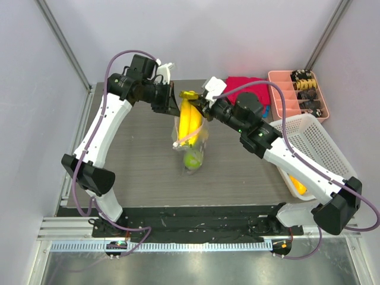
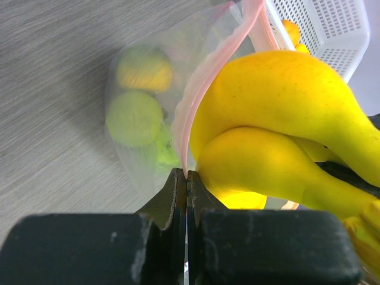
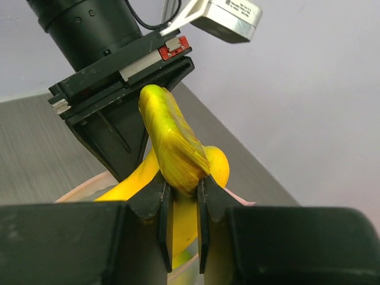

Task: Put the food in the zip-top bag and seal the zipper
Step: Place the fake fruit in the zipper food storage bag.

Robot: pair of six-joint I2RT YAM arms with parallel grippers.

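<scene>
One zip-top bag (image 2: pixel 178 41) holds two green fruits (image 2: pixel 133 116), left fingers (image 2: pixel 169 199) closed pinching its zipper (image 2: pixel 199 83), right fingers (image 3: pixel 157 202) gripping one banana bunch (image 2: pixel 279 119) at its mouth.

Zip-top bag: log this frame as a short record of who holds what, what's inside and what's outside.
Left fingers: shut on the zipper at the mouth of the zip-top bag
Right fingers: shut on the stem end of the bananas
Bananas: partway into the mouth
In bag: round green fruits
White basket: holds an orange-yellow piece
Seal: open
</scene>
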